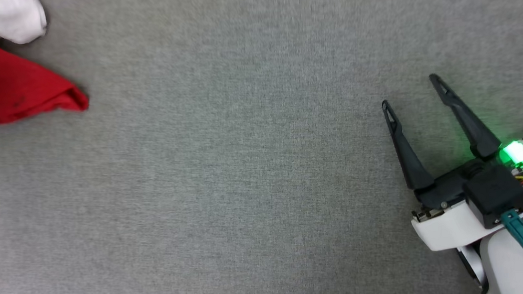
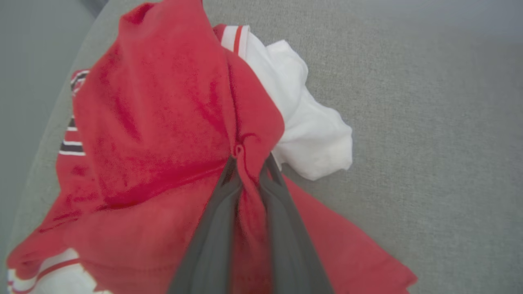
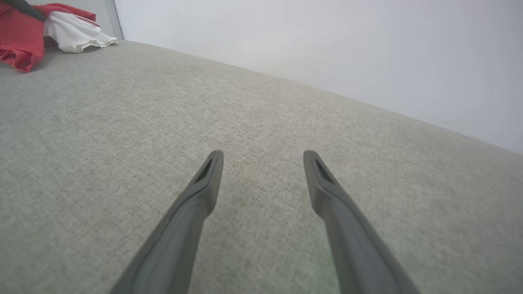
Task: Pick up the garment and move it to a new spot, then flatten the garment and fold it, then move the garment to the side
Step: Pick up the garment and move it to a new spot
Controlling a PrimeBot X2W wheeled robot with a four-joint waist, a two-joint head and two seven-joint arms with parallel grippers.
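Readable text: none.
Red jersey (image 2: pixel 163 122): black-and-white marks (image 2: pixel 72 143) at the jersey's edge, beside its big red fold, mostly covered by cloth. Too little shows to read them as letters or numbers.
Jersey trim (image 2: pixel 235 38): plain red and white stripes, with no wording.

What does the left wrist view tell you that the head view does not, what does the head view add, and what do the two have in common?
Left wrist view: the left gripper is shut on a bunched fold of the garment, and red-white striped trim shows on a sleeve edge. Head view: the right gripper is open over the grey surface, well apart from the garment, with a green light lit near its wrist. Shared: red cloth with a white sleeve on grey fabric.
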